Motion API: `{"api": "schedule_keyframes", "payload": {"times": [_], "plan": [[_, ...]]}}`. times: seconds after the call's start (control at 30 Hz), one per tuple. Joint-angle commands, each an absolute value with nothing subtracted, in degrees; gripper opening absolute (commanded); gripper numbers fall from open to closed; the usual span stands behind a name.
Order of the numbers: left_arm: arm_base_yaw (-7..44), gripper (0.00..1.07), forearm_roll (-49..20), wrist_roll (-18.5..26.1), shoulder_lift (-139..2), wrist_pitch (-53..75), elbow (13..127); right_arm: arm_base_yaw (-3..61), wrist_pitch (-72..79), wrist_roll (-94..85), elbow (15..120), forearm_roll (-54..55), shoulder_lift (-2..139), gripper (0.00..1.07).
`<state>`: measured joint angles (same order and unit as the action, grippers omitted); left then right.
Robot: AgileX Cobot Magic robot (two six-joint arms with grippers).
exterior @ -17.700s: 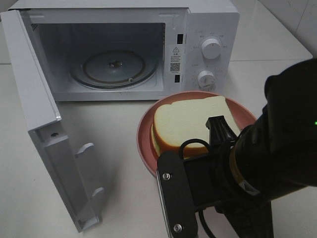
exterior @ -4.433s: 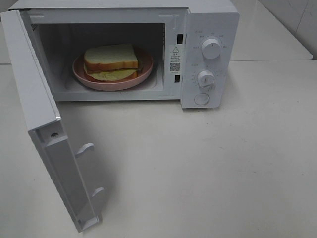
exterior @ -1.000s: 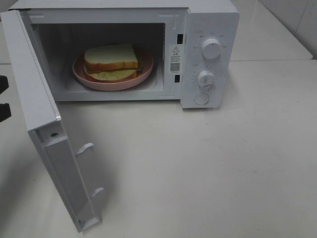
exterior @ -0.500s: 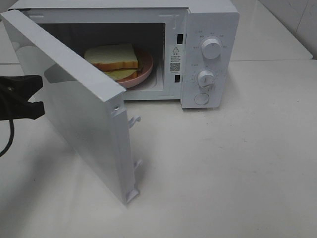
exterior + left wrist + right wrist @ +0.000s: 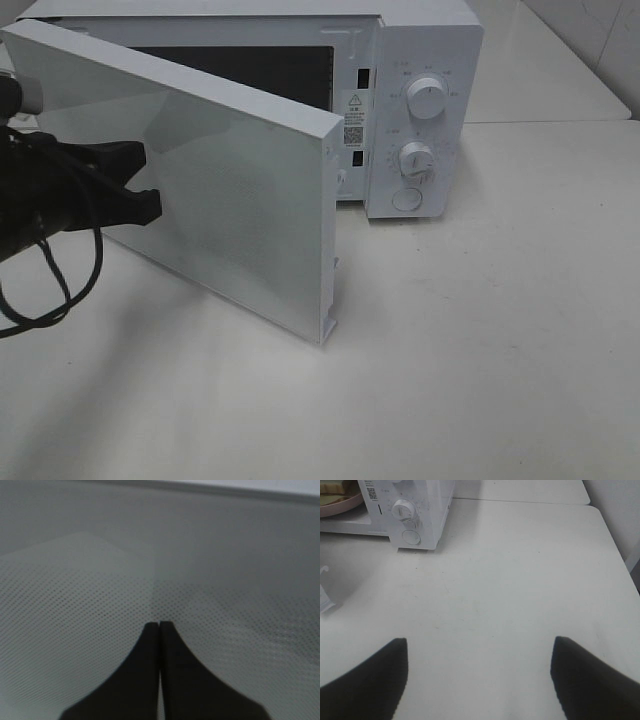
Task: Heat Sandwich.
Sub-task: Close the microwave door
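The sandwich [image 5: 329, 487] lies on its pink plate [image 5: 342, 504] inside the white microwave [image 5: 425, 110]. Only a corner of it shows in the right wrist view; in the exterior view the half-closed door [image 5: 230, 210] hides it. My left gripper [image 5: 148, 180] is shut and empty, with its tips against the door's outer face. The left wrist view shows the closed fingertips [image 5: 152, 635] touching the dotted door panel [image 5: 90, 580]. My right gripper [image 5: 480, 680] stands open over bare table to the right of the microwave, holding nothing; it is outside the exterior view.
The microwave's two knobs [image 5: 427, 98] and round button [image 5: 406, 199] face the front. The door's free edge with its latch hooks [image 5: 330, 290] juts out over the white table [image 5: 480, 330]. A black cable [image 5: 60, 290] loops under the left arm.
The door has swung from wide open to about half closed, with my left gripper moving right against its outer face. The sandwich has gone out of sight in the exterior view.
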<state>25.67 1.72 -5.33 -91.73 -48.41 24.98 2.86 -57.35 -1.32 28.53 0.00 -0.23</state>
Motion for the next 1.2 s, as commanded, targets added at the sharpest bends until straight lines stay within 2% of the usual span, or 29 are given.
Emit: {"api": "schedule_keyframes", "payload": {"times": [0.03, 0.2, 0.33, 0.63, 0.8, 0.93, 1.07, 1.2], "plan": [[29.9, 0.00, -4.1, -2.8, -93.1, -48.8, 27.3, 2.5, -57.0, -1.9, 28.5, 0.0, -1.8, 0.76], [33.7, 0.00, -9.4, -0.6, -95.0, -48.8, 30.1, 2.5, -57.0, -1.9, 28.5, 0.0, -1.8, 0.76], [35.9, 0.00, -12.0, -0.6, -97.1, -48.4, 33.0, 2.5, -57.0, -1.9, 28.5, 0.0, -1.8, 0.76], [38.7, 0.00, -15.3, 0.9, -100.8, -47.4, 38.7, 2.5, -57.0, -1.9, 28.5, 0.0, -1.8, 0.76], [40.2, 0.00, -19.6, 2.3, -103.3, -47.2, 42.6, 2.5, -57.0, -1.9, 28.5, 0.0, -1.8, 0.76], [41.4, 0.00, -24.1, 7.8, -104.8, -47.0, 46.0, 2.5, -57.0, -1.9, 28.5, 0.0, -1.8, 0.76], [41.6, 0.00, -29.5, 9.5, -106.2, -46.9, 48.9, 2.5, -57.0, -1.9, 28.5, 0.0, -1.8, 0.76], [41.6, 0.00, -30.9, 9.6, -107.4, -46.8, 50.7, 2.5, -57.0, -1.9, 28.5, 0.0, -1.8, 0.76]]}}
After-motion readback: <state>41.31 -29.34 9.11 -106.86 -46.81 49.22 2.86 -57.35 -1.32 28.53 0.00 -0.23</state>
